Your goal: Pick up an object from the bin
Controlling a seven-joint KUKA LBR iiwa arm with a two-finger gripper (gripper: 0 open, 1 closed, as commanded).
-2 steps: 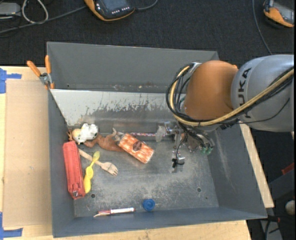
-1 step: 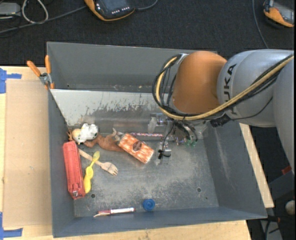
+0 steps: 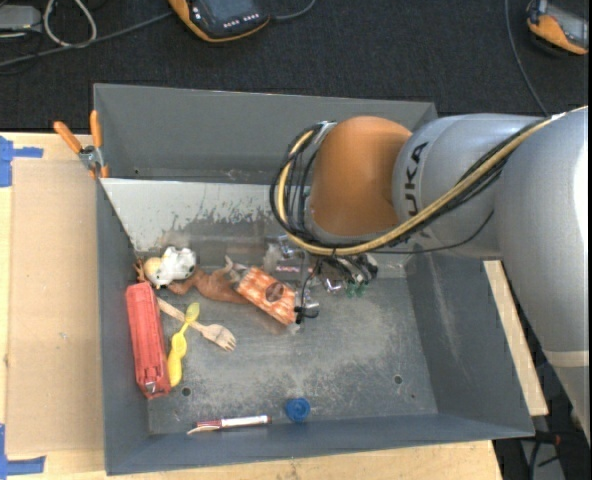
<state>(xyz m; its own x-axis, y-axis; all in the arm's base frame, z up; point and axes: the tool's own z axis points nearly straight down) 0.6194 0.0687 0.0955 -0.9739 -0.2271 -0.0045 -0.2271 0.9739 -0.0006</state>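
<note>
Fingers [image 3: 303, 306] hang low in the middle of the grey bin [image 3: 376, 363], under the arm's orange cover [image 3: 351, 178] and its loop of black and yellow cables [image 3: 294, 183]. Their tips sit at the near end of an orange block [image 3: 264, 292] with pale patches, which lies slantwise on the bin floor. The block touches the fingers or lies just beside them. Whether the fingers are spread or closed, and whether they have hold of anything, I cannot tell — the wrist hides most of them.

In the camera view, everything else lies to the picture's left of the fingers or nearer the front wall:

- Just past the block, away from the fingers, a brown toy figure [image 3: 214, 285] lies flat, touching the block's far end.
- Further out the same way, a small white and yellow toy [image 3: 172, 265] sits by the back slope of the bin.
- Below and to the left of the fingers, a pale wooden fork [image 3: 213, 336] lies with its prongs pointing toward the fingers' side, and a yellow plastic piece [image 3: 179, 346] lies across its handle.
- Beside the yellow piece, on the side away from the fingers, a long red bar [image 3: 145, 340] lies along the left wall — the thing furthest off.
- Well below the fingers, near the front wall, there is a blue cap [image 3: 296, 409], and to its left a thin red and white stick [image 3: 229, 424] lies flat.

The bin floor to the right of the fingers is bare grey metal, scuffed.
</note>
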